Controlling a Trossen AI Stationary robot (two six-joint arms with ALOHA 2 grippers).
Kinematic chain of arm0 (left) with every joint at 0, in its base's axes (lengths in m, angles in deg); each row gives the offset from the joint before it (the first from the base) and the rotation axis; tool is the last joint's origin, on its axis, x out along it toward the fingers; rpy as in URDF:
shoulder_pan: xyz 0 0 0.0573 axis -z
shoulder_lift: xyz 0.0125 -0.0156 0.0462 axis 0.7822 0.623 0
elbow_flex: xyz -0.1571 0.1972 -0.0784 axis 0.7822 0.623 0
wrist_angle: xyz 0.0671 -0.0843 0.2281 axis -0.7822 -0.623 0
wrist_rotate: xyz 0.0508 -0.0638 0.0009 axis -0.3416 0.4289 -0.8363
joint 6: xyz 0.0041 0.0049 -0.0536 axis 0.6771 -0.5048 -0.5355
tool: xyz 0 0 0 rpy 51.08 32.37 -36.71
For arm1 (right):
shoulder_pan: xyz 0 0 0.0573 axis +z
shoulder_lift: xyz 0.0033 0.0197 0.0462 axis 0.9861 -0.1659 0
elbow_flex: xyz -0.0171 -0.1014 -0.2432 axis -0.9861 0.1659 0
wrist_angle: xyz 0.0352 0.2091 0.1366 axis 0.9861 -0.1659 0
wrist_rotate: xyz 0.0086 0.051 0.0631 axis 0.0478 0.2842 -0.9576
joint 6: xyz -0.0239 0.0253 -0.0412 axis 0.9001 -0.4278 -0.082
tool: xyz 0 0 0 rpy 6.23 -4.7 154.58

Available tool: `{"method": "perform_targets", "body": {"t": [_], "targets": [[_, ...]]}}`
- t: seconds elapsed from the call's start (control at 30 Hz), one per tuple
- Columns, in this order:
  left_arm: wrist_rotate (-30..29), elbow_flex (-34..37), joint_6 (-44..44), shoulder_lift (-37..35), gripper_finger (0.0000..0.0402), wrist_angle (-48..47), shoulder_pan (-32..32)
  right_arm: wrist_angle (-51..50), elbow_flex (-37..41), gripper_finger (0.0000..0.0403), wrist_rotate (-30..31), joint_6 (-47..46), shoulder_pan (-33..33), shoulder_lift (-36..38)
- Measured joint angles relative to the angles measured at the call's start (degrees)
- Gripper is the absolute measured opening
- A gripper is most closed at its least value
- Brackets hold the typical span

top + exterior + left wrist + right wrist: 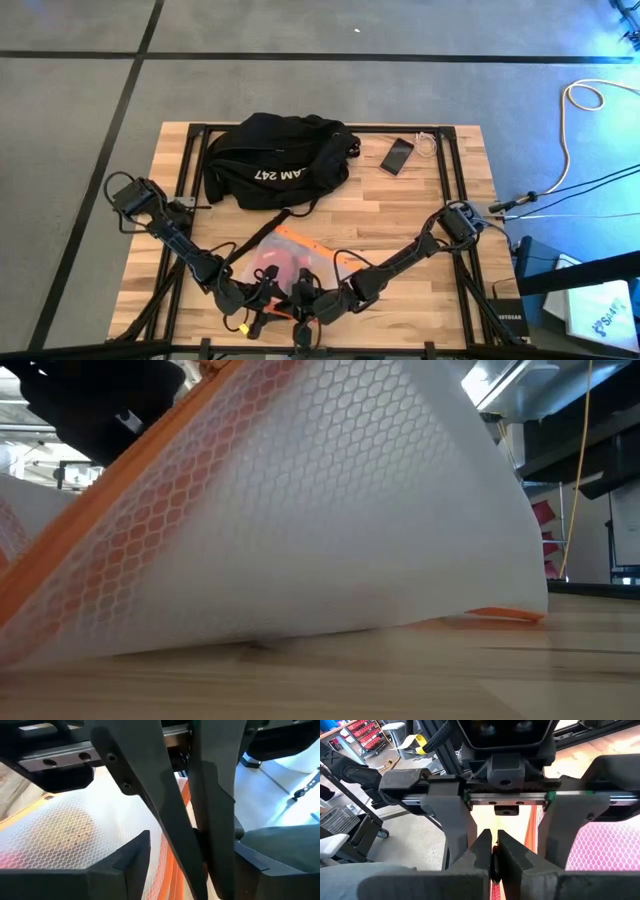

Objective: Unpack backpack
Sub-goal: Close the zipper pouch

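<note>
Backpack (280,160) lies at table's 12 o'clock while right gripper (494,857), fingers pinching mesh pouch (290,258) orange edge at 6 o'clock, probably steadies it for half-spread left gripper (268,296).

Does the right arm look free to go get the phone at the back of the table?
Probably not yet. The right gripper is shut on the mesh pouch at the front edge, beside the left gripper. The phone lies uncovered beside the backpack.
</note>
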Motion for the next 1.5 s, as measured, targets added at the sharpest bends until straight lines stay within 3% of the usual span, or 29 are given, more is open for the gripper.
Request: {"method": "perform_targets", "body": {"t": [0.6, 0.77, 0.9, 1.27, 1.5], "targets": [[-0.62, 0.02, 1.53, 0.04, 0.0051, -0.16, 0.35, -0.02, 0.0, 0.0, 0.09, 0.07, 0.0, 0.0], [-6.46, 0.09, 2.23, 0.15, 0.0008, -0.52, 1.73, 0.08, -0.02, 0.0, 0.66, 0.04, -0.02, 0.08], [-10.41, 0.11, 3.25, 0.15, 0.0001, -0.25, 3.13, 0.51, -0.12, 0.0, 0.66, 0.04, -0.07, 0.13], [-11.59, 0.11, 2.75, 0.15, 0.0, -0.2, 3.31, 0.46, -0.13, 0.0007, 0.41, 0.76, -0.04, 0.13], [-13.21, 0.07, 2.56, 0.15, 0.0, 0.26, 3.31, 2.08, -0.07, 0.0065, 2.41, 14.52, 1.61, 0.28]]}}
